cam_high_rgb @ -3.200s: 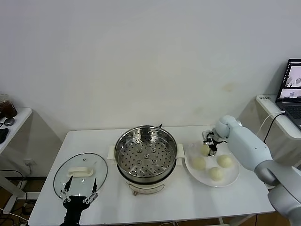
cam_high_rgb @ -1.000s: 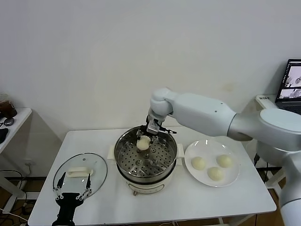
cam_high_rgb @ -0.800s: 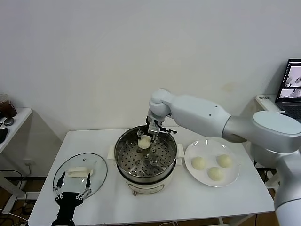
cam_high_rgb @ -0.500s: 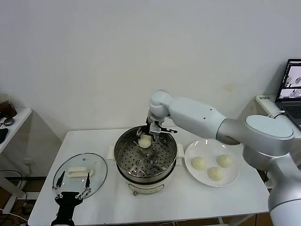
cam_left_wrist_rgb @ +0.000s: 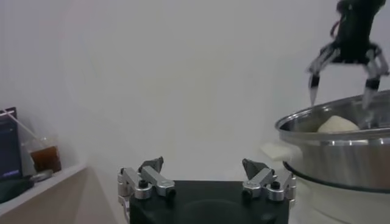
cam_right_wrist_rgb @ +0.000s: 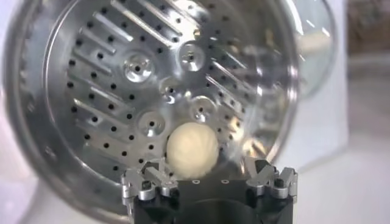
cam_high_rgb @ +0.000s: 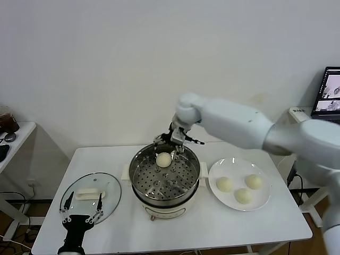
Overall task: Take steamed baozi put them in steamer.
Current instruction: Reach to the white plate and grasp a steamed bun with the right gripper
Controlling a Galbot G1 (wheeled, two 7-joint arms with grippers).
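Looks like a robotics lab staged as a kitchen corner. Plain white wall (cam_high_rgb: 106, 69) behind a white bench (cam_high_rgb: 223, 226) carrying a steamer (cam_high_rgb: 164, 180), glass lid (cam_high_rgb: 90, 194) and plate (cam_high_rgb: 239, 183) of buns. Open laptop (cam_high_rgb: 330, 95) with cable on a side desk at right; drink cup (cam_high_rgb: 8, 121) on another desk at left.

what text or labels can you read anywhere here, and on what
None can be read.
Laptop screen: shows pictures only, any text too small to read.
Steamer, plate, glass lid, baozi in the steamer: no lettering visible.
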